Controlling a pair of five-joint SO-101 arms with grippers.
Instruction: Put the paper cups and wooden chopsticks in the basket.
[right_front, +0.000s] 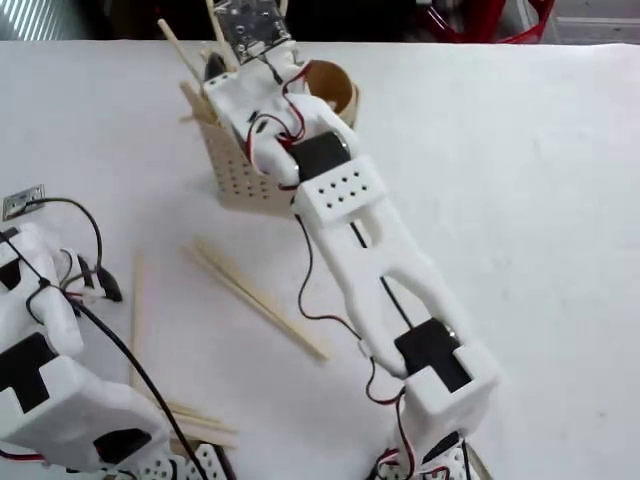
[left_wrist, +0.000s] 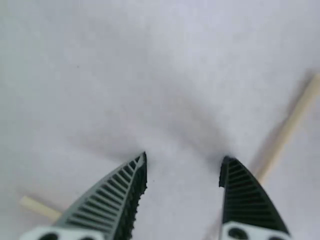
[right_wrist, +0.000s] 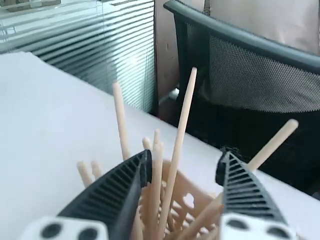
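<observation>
The left pincer (left_wrist: 184, 158) hung open just over the counter (left_wrist: 125, 75), a loose chopstick (left_wrist: 287, 127) beside one finger. The right pincer (right_wrist: 186, 154) gaped empty above the basket (right_front: 240, 180), which held upright chopsticks (right_wrist: 182, 130), with a paper cup (right_front: 335, 85) beside it. A chopstick pair (right_front: 258, 298) lay between the arms.

The basket (right_front: 240, 180) stands on the table (right_front: 520, 200) in the upper middle of the high view. Standing chopsticks (right_front: 178, 48) are in its left side, a paper cup (right_front: 338, 88) sits just at its upper right, and the right pincer (right_wrist: 185, 167) hangs above it. A pair of chopsticks (right_front: 255, 295) lies at frame centre. A single chopstick (right_front: 135, 300) lies left of them. Further chopsticks (right_front: 200, 420) lie lower left beside the left arm (right_front: 60, 380).
</observation>
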